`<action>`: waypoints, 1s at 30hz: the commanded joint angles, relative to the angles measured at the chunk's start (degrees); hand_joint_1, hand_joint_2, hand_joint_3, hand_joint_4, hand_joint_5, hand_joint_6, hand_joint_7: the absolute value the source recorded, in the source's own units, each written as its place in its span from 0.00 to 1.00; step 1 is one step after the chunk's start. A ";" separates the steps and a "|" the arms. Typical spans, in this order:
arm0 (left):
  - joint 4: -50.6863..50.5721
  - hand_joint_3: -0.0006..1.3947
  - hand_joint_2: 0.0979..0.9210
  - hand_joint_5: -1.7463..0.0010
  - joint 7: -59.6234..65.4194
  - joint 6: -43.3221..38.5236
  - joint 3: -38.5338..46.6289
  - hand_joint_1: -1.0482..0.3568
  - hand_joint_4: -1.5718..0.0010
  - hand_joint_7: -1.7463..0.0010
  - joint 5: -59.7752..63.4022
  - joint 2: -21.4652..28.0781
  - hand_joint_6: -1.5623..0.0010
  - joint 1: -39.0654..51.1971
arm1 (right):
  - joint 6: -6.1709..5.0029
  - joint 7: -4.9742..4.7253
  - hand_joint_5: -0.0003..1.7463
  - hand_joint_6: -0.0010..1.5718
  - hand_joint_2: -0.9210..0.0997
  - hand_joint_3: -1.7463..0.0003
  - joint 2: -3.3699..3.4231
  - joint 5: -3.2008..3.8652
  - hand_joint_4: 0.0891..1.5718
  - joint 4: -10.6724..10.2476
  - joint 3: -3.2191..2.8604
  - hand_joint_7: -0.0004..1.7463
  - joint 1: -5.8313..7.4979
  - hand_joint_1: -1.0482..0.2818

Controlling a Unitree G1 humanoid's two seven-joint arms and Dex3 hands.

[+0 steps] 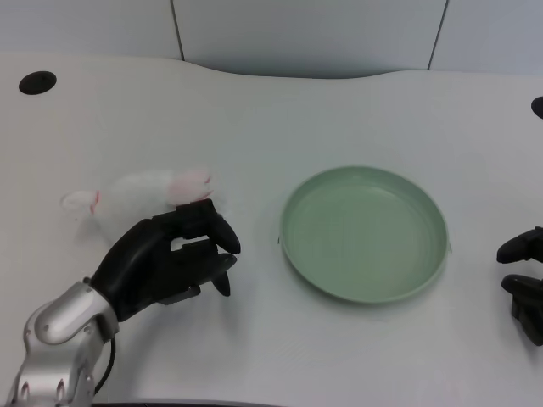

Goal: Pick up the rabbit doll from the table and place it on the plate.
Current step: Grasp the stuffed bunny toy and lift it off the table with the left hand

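One rabbit doll (pixel 144 193), one plate (pixel 365 292)

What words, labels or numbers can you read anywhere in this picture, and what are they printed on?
None: no readable text in the head view.
The rabbit doll shows only white and pink fabric, no tag with writing.
The green plate is plain.
The white table carries no markings, only dark round holes near its far corners.
The left robot hand and its silver forearm show no brand or number.

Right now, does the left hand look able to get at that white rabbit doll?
Probably yes. The left hand sits right beside the rabbit doll, fingers pointing past it toward the plate, with nothing between them. It is not gripping the doll.
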 commanded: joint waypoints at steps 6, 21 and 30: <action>-13.57 0.20 1.00 0.48 -3.86 -8.39 -0.56 0.24 0.71 0.63 -0.01 7.03 0.65 2.79 | 2.03 0.65 1.00 0.31 0.01 0.96 -0.66 1.19 0.78 -0.74 -0.74 1.00 0.03 0.51; 0.97 0.20 1.00 0.92 0.78 -40.94 -1.18 0.10 0.93 1.00 15.48 20.00 0.82 -9.13 | 2.25 1.32 1.00 0.39 0.00 0.96 -0.77 1.19 0.81 -0.86 -0.64 1.00 -0.06 0.50; 21.12 0.15 1.00 0.97 34.05 -48.27 -5.47 0.03 0.99 1.00 44.85 23.22 0.90 -21.67 | 1.61 2.27 1.00 0.37 0.00 0.95 -0.65 1.27 0.86 -0.57 -0.58 1.00 -0.10 0.52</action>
